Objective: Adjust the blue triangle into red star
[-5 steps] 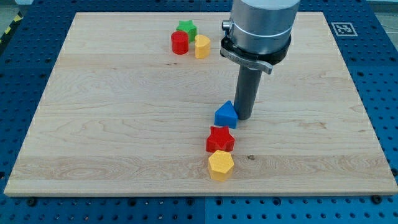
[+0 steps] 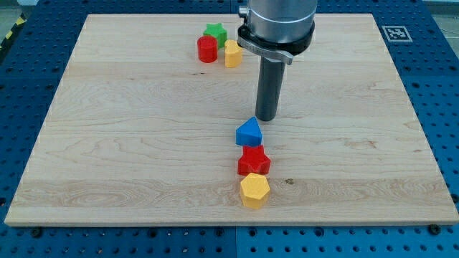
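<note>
Blue triangle (image 2: 249, 133) set against red star (image 2: 254, 160); rod tip moving just behind and beside it.

The triangle is found touching the star's upper edge, with a yellow hexagon (image 2: 254, 190) abutting the star below, so the three form a short column near the board's middle. My tip (image 2: 267, 119) is moving by the triangle's upper-right corner, touching or nearly so (contact cannot be confirmed), a position judged suited to pressing the block down toward the star. No claw is fitted, so no open or closed state is reported. A red cylinder (image 2: 207, 49), green star (image 2: 214, 32) and yellow block (image 2: 233, 54) are clustered near the view's top. The wooden board (image 2: 107, 143) is laid on a blue perforated table (image 2: 441, 107).
</note>
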